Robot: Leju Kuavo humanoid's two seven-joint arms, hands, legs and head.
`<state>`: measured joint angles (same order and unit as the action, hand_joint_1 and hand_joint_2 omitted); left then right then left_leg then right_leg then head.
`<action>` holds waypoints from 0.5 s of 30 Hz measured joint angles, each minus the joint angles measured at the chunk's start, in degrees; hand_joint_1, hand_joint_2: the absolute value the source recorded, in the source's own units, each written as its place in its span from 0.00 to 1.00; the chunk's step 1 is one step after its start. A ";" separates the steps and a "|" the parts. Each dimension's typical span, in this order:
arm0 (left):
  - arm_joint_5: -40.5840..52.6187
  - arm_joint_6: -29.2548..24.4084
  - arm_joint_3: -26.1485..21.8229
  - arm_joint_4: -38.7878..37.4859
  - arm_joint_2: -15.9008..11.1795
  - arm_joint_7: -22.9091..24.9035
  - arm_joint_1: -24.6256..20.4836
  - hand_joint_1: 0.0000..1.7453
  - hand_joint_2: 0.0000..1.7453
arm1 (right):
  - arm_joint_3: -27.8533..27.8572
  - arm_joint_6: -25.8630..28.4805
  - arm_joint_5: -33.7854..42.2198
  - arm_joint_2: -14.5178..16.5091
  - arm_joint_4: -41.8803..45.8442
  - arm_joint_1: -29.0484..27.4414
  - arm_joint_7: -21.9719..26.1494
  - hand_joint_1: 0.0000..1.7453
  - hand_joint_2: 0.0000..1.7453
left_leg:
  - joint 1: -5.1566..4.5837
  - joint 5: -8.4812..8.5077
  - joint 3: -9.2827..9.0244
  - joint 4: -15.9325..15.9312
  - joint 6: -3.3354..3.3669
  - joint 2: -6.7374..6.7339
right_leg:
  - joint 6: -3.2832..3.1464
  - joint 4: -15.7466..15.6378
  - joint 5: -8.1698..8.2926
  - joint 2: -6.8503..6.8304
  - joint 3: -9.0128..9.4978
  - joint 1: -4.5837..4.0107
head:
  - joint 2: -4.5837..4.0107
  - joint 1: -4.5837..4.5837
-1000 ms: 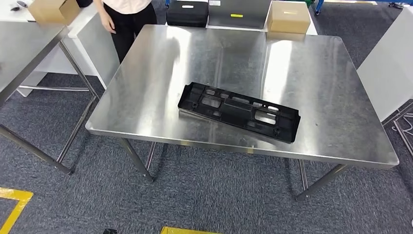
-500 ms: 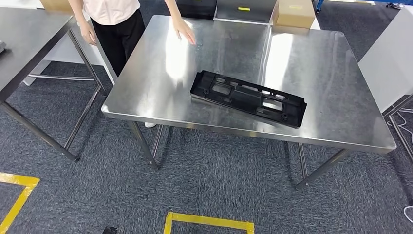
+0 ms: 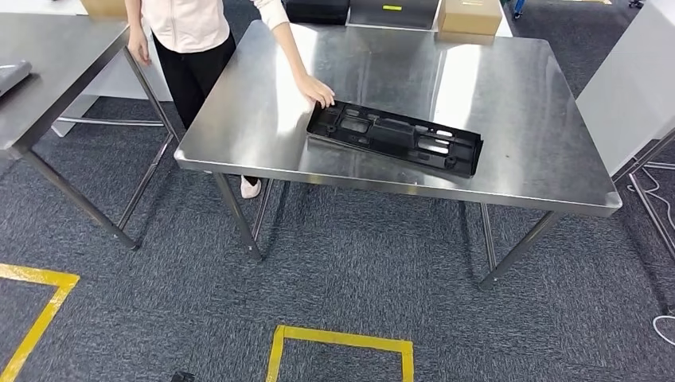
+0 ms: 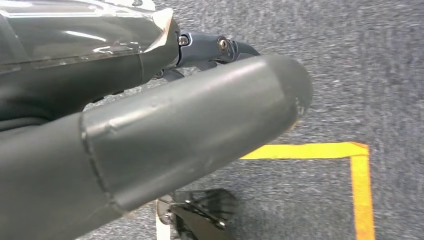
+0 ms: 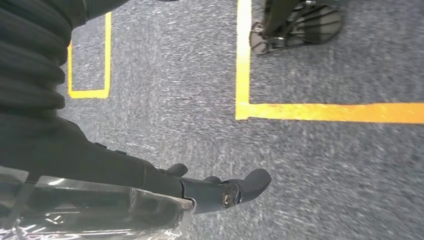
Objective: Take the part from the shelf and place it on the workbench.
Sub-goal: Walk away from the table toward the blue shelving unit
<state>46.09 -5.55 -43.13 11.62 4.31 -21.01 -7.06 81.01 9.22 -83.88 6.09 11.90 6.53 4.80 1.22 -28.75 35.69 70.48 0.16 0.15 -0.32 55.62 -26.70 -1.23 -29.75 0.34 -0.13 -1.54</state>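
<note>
Part [image 3: 395,136] lies flat on the steel counter [image 3: 509,95], near its front edge; a person's hand [image 3: 318,90] touches its end. My left robot hand [image 4: 150,145] and right robot hand [image 5: 215,190] hang over carpet, holding nothing, fingers apart.

No legible text, labels, brands or numbers. A yellow sticker [image 3: 391,8] on the grey panel [image 3: 396,13] behind the desk [image 3: 517,95] is too small to read.

Bright, even overhead light; white glare streaks run across the steel desk [image 3: 509,119]. Soft shadows fall under it on the carpet [image 3: 358,263]. Both wrist views show the carpet smeared, grainy.
</note>
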 joint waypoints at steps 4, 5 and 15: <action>-0.01 0.01 0.01 0.02 0.03 -0.15 -0.12 0.00 0.00 | -0.31 -0.02 -0.11 -0.01 -0.01 0.07 -0.16 0.00 1.00 | -0.32 -1.28 -8.29 -12.36 0.51 0.15 | 1.56 1.42 1.36 -0.04 -2.18 -0.16 | 0.00 0.03; -0.01 0.01 0.00 0.02 0.02 -0.15 -0.09 0.00 0.00 | -0.37 -0.02 -0.12 0.01 -0.01 0.07 -0.19 0.00 1.00 | -0.52 -1.24 -8.12 -13.00 0.95 0.14 | 2.09 1.39 1.86 -0.06 -2.44 -0.19 | 0.00 0.07; -0.19 0.04 -0.01 0.01 0.06 -0.15 -0.08 0.00 0.00 | -0.76 0.02 -0.48 -0.04 -0.08 -0.08 -0.47 0.00 1.00 | -0.98 5.39 -0.33 -13.48 3.21 -0.40 | 3.16 14.46 -5.66 0.79 -3.21 0.04 | 0.00 0.42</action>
<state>45.90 -5.51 -43.15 11.63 4.37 -21.16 -7.14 80.25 9.24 -84.36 6.04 11.82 6.45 4.33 0.23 -23.36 35.36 57.00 3.36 -0.25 2.84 70.07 -32.36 -0.44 -32.97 0.38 -0.13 -1.12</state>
